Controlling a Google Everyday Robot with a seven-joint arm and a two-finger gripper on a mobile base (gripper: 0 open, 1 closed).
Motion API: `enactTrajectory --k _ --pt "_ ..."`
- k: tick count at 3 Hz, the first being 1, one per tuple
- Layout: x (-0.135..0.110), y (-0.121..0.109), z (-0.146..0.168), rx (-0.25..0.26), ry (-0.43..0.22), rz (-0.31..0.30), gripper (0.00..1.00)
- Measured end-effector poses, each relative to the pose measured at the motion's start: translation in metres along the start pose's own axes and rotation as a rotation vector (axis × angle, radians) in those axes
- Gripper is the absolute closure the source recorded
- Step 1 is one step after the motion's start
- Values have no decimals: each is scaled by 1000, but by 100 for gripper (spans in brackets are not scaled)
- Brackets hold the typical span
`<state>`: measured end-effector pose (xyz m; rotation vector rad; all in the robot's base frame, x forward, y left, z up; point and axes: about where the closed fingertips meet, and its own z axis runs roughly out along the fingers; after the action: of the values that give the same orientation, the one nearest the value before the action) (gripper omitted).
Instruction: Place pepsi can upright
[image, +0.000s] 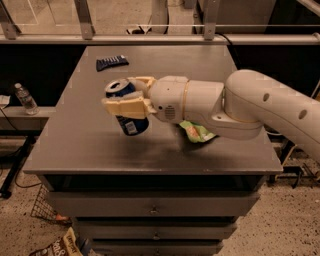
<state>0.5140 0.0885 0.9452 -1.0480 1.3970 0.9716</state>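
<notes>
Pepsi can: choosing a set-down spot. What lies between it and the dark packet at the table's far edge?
Only bare tabletop, in the camera view; the tool holds the pepsi can tilted over its middle.

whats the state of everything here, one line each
pepsi can: tilted, gripped, not upright yet
pincer: over the table, shut on the pepsi can
green snack bag: lying on the table, half hidden by the arm
dark packet: flat near the table's far edge
water bottle: upright, left of the table
top drawer: shut
</notes>
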Motion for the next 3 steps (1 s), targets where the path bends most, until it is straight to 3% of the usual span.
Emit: enactTrajectory --k 1,3 --pt "15 3 11 87 -18 46 100" --pt "44 0 8 268 -9 32 100"
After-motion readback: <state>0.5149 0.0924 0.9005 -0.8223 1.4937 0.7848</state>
